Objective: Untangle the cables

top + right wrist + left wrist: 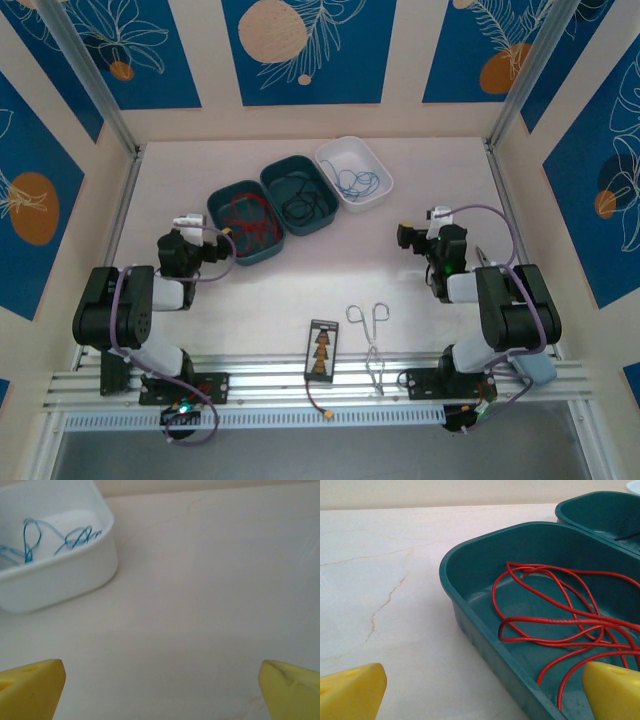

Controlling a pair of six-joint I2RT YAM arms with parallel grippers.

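**Cables sorted by colour into three trays; task judged all but finished.**

The red cable (560,625) is seen loosely looped in the left teal tray (470,595), the black cable (300,205) in the middle teal tray (268,183), and the blue cable (30,540) in the white tray (75,580). The trays are set in a row toward the far side of the table (300,290). No strand is seen crossing from one tray into another, so the separation is judged done; at most, loose loops within each strand could be straightened. The left end effector (482,685) is released and empty, spread across the near wall of the red cable's tray. The right end effector (160,680) is likewise released, nothing grasped, over bare table near the white tray.
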